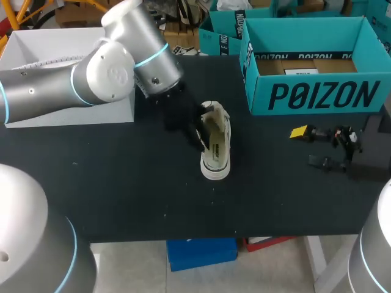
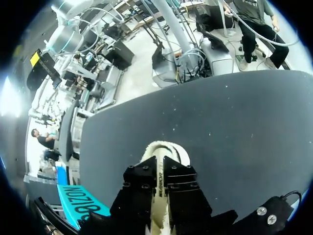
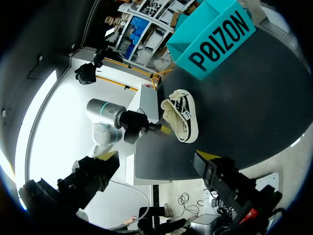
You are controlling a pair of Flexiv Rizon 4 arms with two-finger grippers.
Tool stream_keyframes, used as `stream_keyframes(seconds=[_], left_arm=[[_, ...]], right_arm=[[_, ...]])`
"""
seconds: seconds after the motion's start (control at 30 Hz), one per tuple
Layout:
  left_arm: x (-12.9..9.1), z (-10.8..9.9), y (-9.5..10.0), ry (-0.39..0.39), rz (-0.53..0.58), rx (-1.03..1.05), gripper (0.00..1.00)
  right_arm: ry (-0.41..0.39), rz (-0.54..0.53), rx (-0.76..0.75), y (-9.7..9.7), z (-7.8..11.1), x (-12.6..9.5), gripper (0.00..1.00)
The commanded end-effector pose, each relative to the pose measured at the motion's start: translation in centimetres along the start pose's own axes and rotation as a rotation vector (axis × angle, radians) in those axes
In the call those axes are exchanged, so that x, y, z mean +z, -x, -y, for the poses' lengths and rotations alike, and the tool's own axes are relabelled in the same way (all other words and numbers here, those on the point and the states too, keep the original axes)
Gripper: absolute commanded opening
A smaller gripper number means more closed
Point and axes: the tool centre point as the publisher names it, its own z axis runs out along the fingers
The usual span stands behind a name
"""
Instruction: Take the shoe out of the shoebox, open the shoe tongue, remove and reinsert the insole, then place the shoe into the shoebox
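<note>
- Work surface: the table (image 1: 122,195) has a matte black top with a few pale specks.
- Mid-table: the shoe (image 1: 215,152), a cream low-top, lies on the black top outside the box. Its heel points to the near edge and its toe cap to the far edge. The tan inside shows through the opening.
- The left gripper (image 1: 197,127) is at the shoe's left side, by the opening. The left wrist view shows both fingers still closing, with the printed insole showing between them.
- Right side: the right gripper (image 1: 308,147) is high over the table, well apart from the shoe. Its fingers are spread wide with nothing between them.
- Far right: the shoebox (image 1: 317,94) is teal, upright and open-topped, and its brown cardboard floor is visible. It is not touching the shoe.
- Far left: a white block (image 1: 24,46) sits there, and the left arm (image 1: 36,91) crosses above it.
</note>
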Motion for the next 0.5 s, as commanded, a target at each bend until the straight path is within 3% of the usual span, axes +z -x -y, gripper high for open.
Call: stream_keyframes(seconds=[0.03, 0.33, 0.5], left_arm=[[0.5, -0.7, 0.9, -0.003, -0.111, 0.006, 0.0], [1.5, -1.4, 1.7, 0.027, -0.283, 0.045, 0.0], [2.3, -1.9, 1.1, 0.061, -0.366, 0.04, 0.0]], right_arm=[[0.0, 0.0, 0.001, 0.0, 0.0, 0.0, 1.0], [0.0, 0.0, 0.001, 0.0, 0.0, 0.0, 1.0], [0.0, 0.0, 0.001, 0.0, 0.0, 0.0, 1.0]])
